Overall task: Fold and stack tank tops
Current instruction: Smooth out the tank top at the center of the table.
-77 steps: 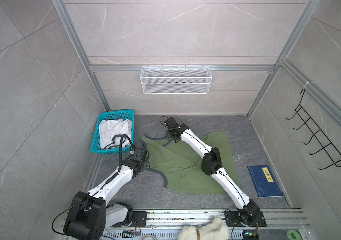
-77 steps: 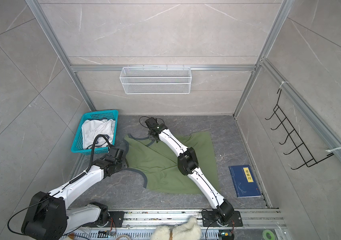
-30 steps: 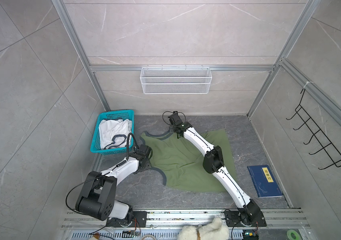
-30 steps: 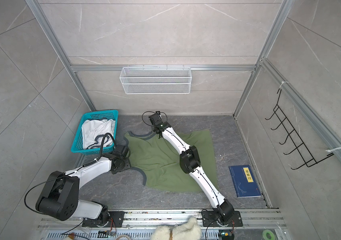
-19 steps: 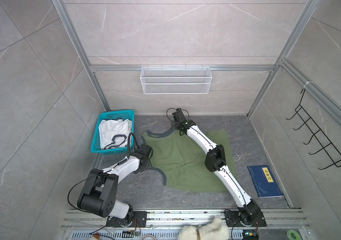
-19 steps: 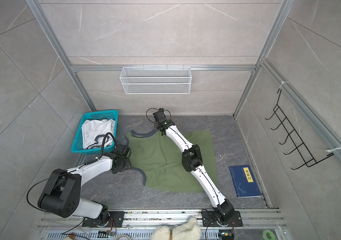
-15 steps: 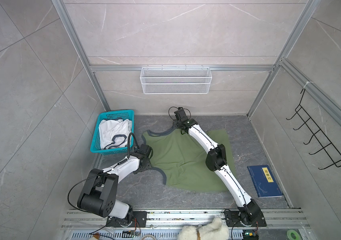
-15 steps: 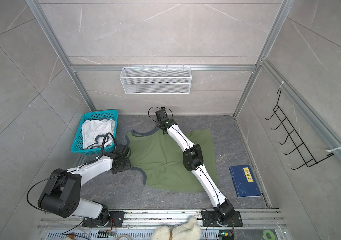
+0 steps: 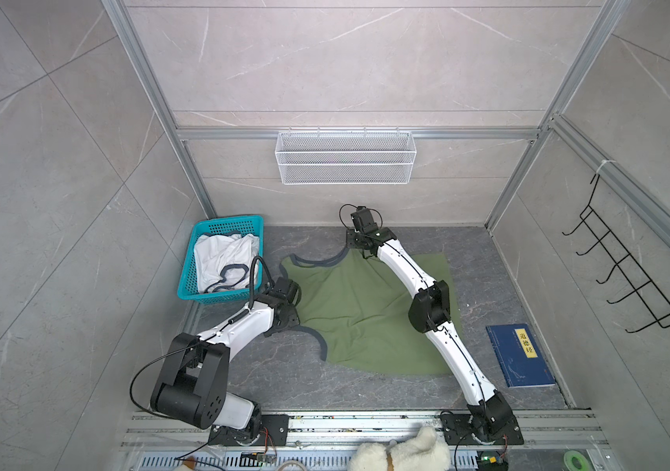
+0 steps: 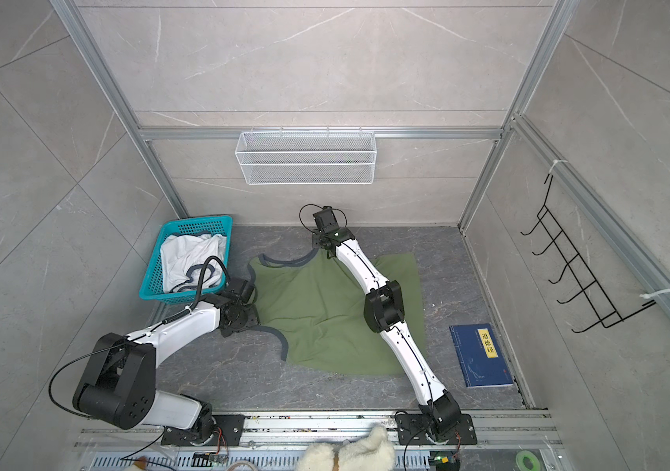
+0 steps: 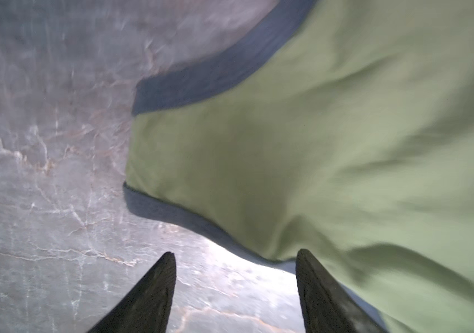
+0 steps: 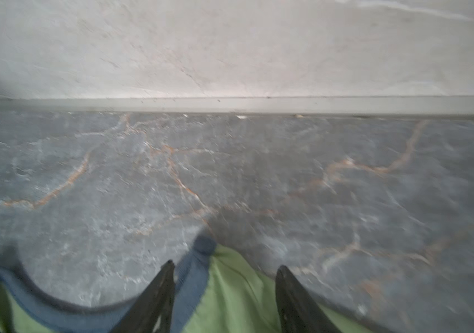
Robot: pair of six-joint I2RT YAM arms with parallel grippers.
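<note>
Green top (image 9: 357,310) lies spread out, centre. Left gripper (image 11: 235,253) stands open at its left edge; right gripper (image 12: 224,263) stands open over its far edge.

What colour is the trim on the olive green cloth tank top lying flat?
Dark navy blue trim, clearest in the left wrist view.

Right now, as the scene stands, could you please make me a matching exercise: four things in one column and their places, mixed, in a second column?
Things
1. olive green tank top
2. white tank top
3. dark blue board
4. white plush toy

Places
a. at the front edge, by the rail
b. spread open on the grey table
c. inside the teal basket
d. flat on the table, beside the right arm

Pairs: 1-b, 2-c, 3-d, 4-a
</note>
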